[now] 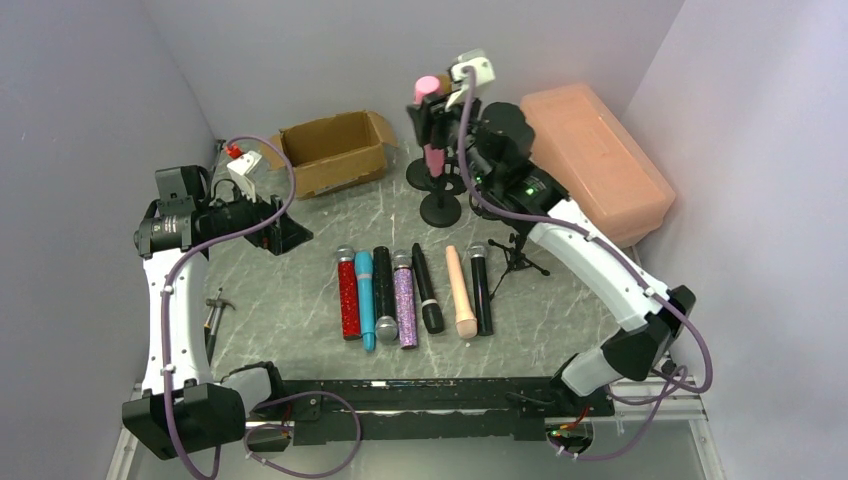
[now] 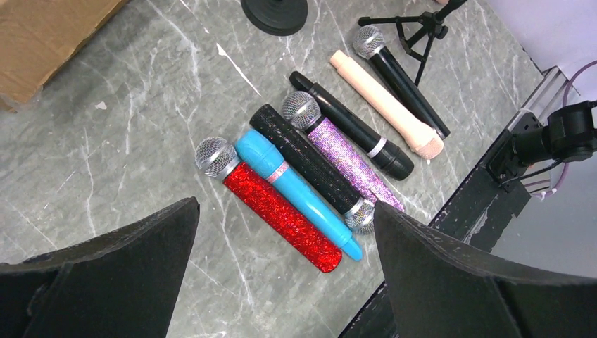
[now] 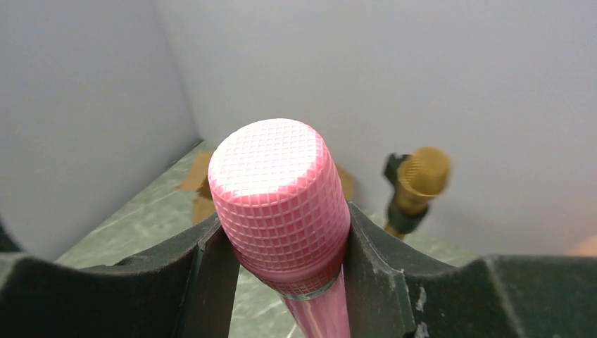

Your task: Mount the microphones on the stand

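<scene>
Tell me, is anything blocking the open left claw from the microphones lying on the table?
No, nothing visible is in the way. The left gripper is open and empty, and its camera sees the row of microphones lying on the table, the red glitter microphone nearest.

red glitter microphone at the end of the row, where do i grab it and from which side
Probably mid-handle of the red glitter microphone, down from above, closing across its width. It lies flat; its outer side faces bare grey marbled table, but the smooth blue microphone lies close against the other side, leaving little room.
</scene>
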You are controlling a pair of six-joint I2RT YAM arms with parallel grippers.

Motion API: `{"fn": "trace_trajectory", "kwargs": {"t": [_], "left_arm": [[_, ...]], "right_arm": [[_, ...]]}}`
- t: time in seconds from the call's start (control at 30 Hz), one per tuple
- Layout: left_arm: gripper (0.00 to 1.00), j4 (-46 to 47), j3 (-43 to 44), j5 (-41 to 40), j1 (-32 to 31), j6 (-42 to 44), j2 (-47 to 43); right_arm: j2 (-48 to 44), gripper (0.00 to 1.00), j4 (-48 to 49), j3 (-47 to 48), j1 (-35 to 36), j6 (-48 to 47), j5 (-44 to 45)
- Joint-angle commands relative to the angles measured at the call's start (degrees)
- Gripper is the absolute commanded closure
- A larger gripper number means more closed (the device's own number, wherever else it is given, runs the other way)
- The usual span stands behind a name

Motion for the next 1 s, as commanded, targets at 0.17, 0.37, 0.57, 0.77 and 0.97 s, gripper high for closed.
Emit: {"fn": "trace_trajectory", "kwargs": {"t": [0.17,0.37,0.57,0.77,0.97], "left_arm": [[0.01,-0.75,1.39,0.17,0.06,1.83,-0.42],[0.01,-1.23,1.19,-0.19,0.04,2.49,-0.16],[0.01,-0.99,0.68,-0.53,0.06,2.69,-0.74],[0.01,-0.95,0.31,-0.71,0.02,2.97,-0.95],[0.01,-0.96,-0.3,-0.88,0.03,3.53,-1.3]], "right_arm": [[-4.16,1.0,8.76,-4.27,-7.37,-0.93,1.52],[-2.65,1.0,9.52,-5.74,-11.25,4.18,-1.09],[-2.23,1.0,10.59,-7.45,-12.04,7.94,-4.03],[-1.42,1.0,10.33,-7.6,-12.07,9.06,-5.47],[-0.37,1.0,10.66,-8.75,-12.13,9.24,-5.4]]}}
